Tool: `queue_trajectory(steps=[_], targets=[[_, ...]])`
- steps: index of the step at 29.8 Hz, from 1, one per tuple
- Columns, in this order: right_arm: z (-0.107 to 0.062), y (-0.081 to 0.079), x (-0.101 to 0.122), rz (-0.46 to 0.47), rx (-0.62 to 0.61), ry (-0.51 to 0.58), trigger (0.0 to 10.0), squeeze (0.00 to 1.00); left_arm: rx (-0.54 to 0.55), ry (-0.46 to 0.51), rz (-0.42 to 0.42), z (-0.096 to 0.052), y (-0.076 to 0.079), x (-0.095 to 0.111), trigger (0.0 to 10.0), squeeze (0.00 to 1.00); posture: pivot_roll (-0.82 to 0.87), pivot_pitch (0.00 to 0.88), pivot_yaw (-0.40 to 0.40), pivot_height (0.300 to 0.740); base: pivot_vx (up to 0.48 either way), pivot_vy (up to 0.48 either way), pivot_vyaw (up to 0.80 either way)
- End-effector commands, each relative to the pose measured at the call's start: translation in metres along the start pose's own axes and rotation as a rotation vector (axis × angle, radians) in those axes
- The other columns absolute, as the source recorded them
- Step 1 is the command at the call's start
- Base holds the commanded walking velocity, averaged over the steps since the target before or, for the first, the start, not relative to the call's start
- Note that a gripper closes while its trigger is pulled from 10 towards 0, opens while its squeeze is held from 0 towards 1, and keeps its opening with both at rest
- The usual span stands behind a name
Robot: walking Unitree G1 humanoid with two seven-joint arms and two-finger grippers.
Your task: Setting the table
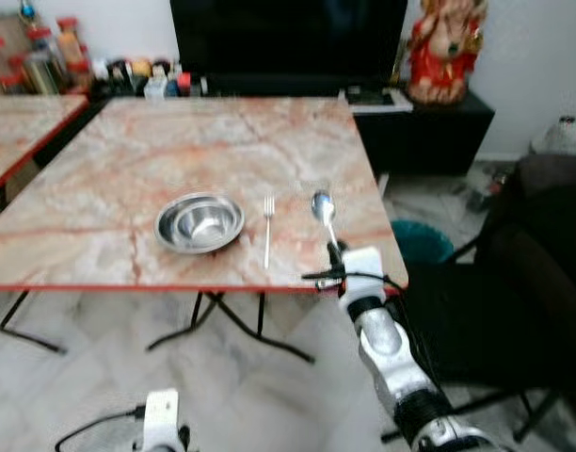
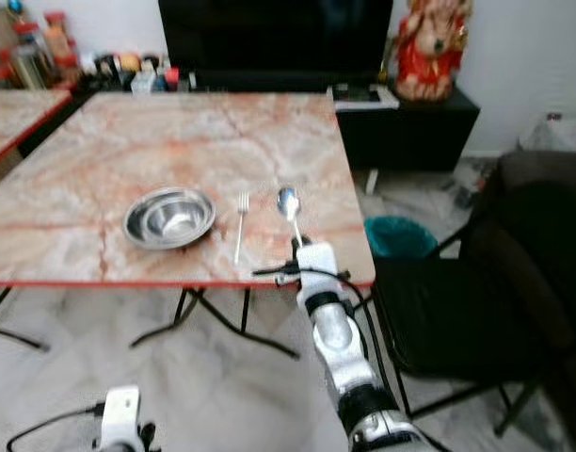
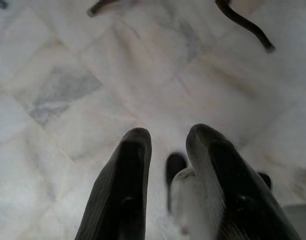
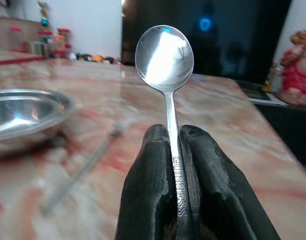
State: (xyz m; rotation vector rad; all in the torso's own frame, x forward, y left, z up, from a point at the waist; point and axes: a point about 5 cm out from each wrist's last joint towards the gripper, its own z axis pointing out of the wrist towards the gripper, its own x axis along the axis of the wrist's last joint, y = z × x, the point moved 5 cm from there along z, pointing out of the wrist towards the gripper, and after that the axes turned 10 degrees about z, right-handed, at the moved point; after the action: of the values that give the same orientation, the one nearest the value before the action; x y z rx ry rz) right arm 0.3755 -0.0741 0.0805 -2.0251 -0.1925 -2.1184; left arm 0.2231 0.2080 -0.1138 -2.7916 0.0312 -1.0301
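Note:
A steel bowl [image 1: 200, 222] sits on the marble table [image 1: 128, 151] near its front edge, with a fork [image 1: 267, 231] lying just to its right. My right gripper [image 1: 334, 250] is shut on the handle of a steel spoon [image 4: 165, 60], whose bowl end points away over the table, right of the fork. The spoon [image 1: 323, 209] hovers near the table's front right corner. Down low, my left gripper [image 3: 168, 145] hangs open over the floor.
The table's red front edge [image 1: 175, 286] runs just before my right wrist. A second marble table [image 1: 20, 127] stands at the left. A dark chair [image 1: 486, 301] and a teal bin [image 1: 420, 240] are at the right. A TV [image 1: 288, 42] and jars [image 1: 43, 52] stand behind.

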Motion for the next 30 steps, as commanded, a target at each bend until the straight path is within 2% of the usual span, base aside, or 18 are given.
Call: queue_trajectory(steps=[1, 18, 30], targets=[[0.0026, -0.0092, 0.0045, 0.003, 0.025, 0.015, 10.0, 0.00, 0.023, -0.008, -0.004, -0.0004, -0.0088, -0.0026, 10.0, 0.00, -0.02, 0.000, -0.001, 0.719, 0.349, 0.000, 0.00], [0.0010, -0.0084, 0.0033, 0.002, 0.020, 0.013, 10.0, 0.00, 0.025, -0.010, -0.006, -0.0011, -0.0085, -0.0048, 10.0, 0.00, -0.02, 0.000, -0.003, 0.719, 0.346, 0.000, 0.00], [-0.0006, -0.0071, -0.0032, -0.010, -0.010, -0.022, 10.0, 0.00, 0.028, -0.019, -0.003, -0.0026, -0.0101, -0.0105, 10.0, 0.00, -0.01, 0.000, -0.002, 0.719, 0.000, 0.000, 0.00]])
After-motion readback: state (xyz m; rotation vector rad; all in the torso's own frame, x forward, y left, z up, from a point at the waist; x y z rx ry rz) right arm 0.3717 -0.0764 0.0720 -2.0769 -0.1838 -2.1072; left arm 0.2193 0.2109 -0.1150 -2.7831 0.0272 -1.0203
